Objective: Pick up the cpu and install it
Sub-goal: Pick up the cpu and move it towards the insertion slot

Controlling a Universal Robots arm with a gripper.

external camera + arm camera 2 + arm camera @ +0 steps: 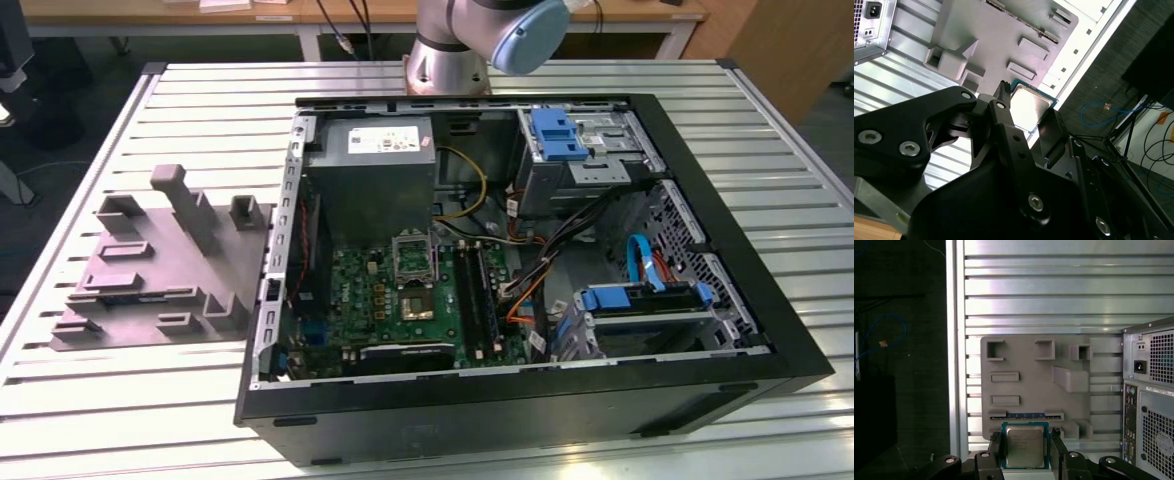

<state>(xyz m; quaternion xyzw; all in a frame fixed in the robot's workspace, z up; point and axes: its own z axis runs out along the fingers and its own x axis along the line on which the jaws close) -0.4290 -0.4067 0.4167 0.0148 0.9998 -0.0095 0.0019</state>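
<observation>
The cpu (1024,447) pinched beside the grey tray (1024,365)
The gripper (1026,440) was partly open, pinching the cpu by two opposite edges; it looked light, stiff, thin and fragile, so the edges suited. In the exterior view the tray (147,270) lay at nine o'clock of the computer case (534,400): open table (134,400) outside, crowded cables (561,240) inside

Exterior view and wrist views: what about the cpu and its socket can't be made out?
Exterior view: the grey robot arm is cut off by the top edge.
Exterior view: the rectangular metal-framed socket is too small to show its inside.
Second wrist view: the black end effector covers part of the thin silvery square cpu; its underside faces away.
</observation>
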